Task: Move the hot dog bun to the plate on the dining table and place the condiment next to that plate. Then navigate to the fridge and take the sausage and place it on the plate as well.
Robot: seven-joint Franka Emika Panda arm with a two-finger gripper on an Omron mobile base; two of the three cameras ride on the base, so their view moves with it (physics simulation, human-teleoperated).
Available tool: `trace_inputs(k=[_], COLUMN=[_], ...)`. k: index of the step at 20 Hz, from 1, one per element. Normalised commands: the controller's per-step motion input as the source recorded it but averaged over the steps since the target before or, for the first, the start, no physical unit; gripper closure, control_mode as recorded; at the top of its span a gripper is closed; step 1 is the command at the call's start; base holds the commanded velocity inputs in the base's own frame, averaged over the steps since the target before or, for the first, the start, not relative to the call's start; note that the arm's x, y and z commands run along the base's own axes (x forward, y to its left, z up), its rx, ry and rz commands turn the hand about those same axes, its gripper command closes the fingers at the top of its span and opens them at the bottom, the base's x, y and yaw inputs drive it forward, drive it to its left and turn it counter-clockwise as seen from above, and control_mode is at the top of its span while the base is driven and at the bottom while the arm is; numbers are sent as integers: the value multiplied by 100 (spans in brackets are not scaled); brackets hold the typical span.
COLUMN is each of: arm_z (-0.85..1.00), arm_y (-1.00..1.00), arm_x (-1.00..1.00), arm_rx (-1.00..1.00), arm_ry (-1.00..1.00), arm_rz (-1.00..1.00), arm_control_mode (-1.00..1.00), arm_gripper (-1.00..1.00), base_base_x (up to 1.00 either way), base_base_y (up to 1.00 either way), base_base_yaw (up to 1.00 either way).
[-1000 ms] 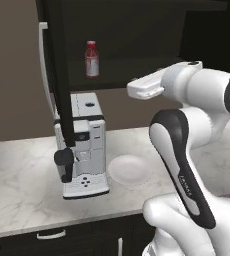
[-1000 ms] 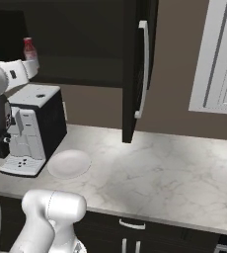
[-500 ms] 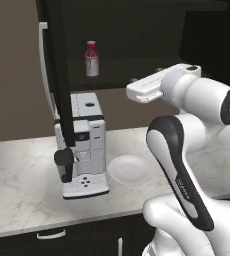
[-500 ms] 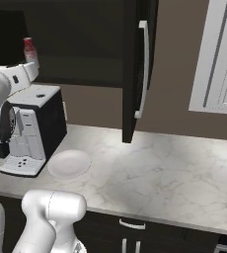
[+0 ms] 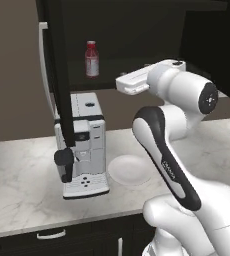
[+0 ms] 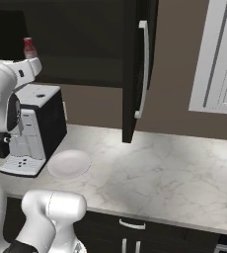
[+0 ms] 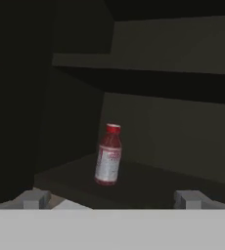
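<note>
The condiment (image 7: 108, 155), a small red bottle with a pale label and red cap, stands upright on a dark shelf inside an open black cabinet. It also shows above the coffee machine as the condiment (image 5: 91, 59) and, partly behind my hand, as the condiment (image 6: 29, 48). My gripper (image 7: 112, 200) is open and empty, short of the bottle and facing it, with the bottle centred between the fingertips (image 7: 33, 199). From the left base, the gripper (image 5: 119, 83) hovers to the right of the bottle, slightly lower. The hot dog bun, dining table, fridge and sausage are out of view.
A coffee machine (image 5: 84, 145) stands on the marble counter (image 6: 174, 183) right under the shelf. A plain white plate (image 5: 128, 169) lies beside it. The cabinet's open black door (image 5: 54, 75) hangs left of the bottle; another open door (image 6: 137, 64) stands to the right.
My hand has crept a little left and up toward the cabinet shelf with the bottle. The jaws stayed open and the bottle has not moved.
</note>
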Motion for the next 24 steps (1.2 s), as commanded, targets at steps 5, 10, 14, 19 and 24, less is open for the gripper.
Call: trace_inputs(k=[5, 10, 14, 19, 24], arm_z=[0, 0, 0, -1, 0], arm_y=[17, 0, -1, 0, 1], arm_x=[40, 32, 0, 30, 49], arm_rx=[14, 29, 3, 0, -3], arm_ry=[0, 3, 3, 2, 4], arm_rz=[0, 0, 0, 0, 0], arm_control_mode=[-100, -100, -100, -100, -100], arm_gripper=[-100, -100, -100, -100, -100], base_base_x=[0, 0, 0, 0, 0], base_base_y=[0, 0, 0, 0, 0], base_base_yaw=[0, 0, 0, 0, 0])
